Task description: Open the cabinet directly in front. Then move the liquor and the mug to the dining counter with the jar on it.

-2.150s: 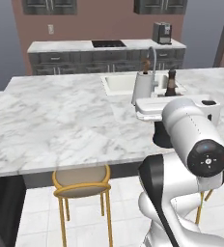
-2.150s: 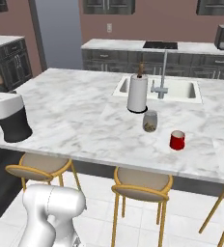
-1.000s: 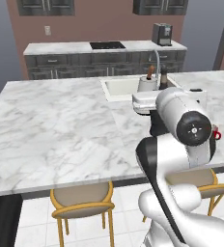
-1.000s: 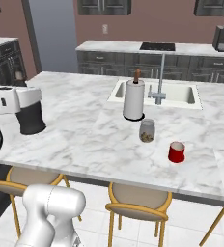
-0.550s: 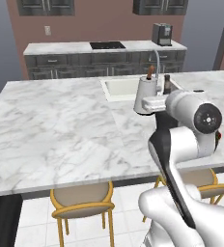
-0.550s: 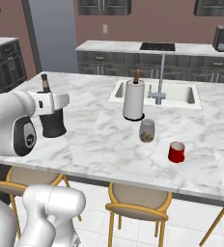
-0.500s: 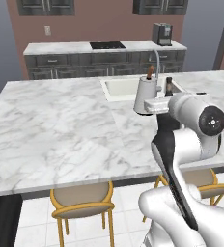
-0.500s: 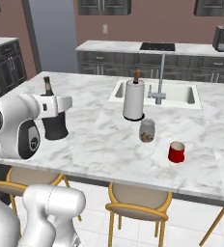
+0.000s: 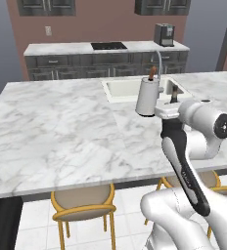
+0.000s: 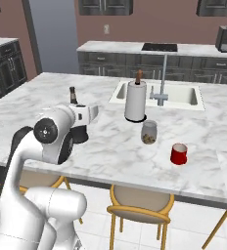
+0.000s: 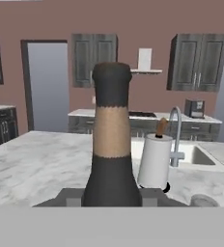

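Dining counter: broad marble, sink inset. Jar and red mug stand near the paper towel roll. Liquor pinched upright in the jaws over the near edge. Risk: released high or tilted, it topples off.

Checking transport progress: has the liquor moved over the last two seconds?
Yes. In the right base view the liquor, held in the pincer, has come in from the left and further over the dining counter, toward the paper towel roll.
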